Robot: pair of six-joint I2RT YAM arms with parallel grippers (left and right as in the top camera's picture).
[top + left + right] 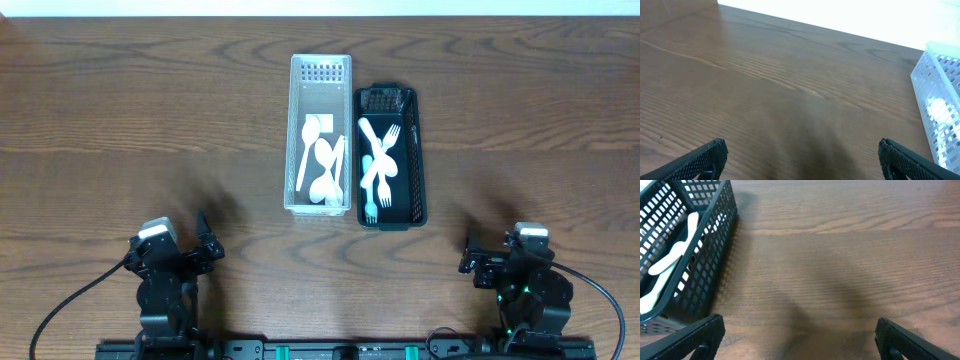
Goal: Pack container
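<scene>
The white basket (320,72) and the black basket (386,98) stand just beside each other mid-table (120,120), the black one at the white one's 3 o'clock, both long axes running 12 to 6 o'clock. White spoons (322,170) lie lengthwise in the white basket, bowls mostly toward 12. Forks (380,160) lie lengthwise in the black basket. The left gripper (800,160) at 7 o'clock and the right gripper (797,337) at 5 o'clock have jaws wide apart, holding nothing

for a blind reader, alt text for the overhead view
A white basket of spoons and a black basket with forks sit side by side on a table. Left arm and right arm wait at the near edge, fingers open.
</scene>
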